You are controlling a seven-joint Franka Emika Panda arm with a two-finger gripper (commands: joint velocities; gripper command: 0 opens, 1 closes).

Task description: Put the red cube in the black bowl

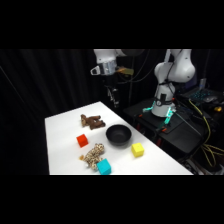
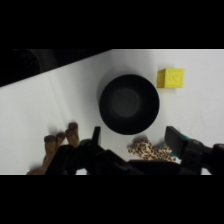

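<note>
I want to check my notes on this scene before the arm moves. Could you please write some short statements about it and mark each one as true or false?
1. The red cube lies inside the black bowl. False: it sits on the table, apart from the bowl.
2. The bowl holds nothing. True.
3. The gripper holds the yellow cube. False: the gripper is open and high above the table; the yellow cube rests on the table.
4. A spotted plush toy lies beside the cyan cube. True.
5. A brown plush toy lies on the table. True.

red cube (image 1: 82,140) | black bowl (image 1: 118,135) | yellow cube (image 1: 137,150) | cyan cube (image 1: 104,166)
</note>
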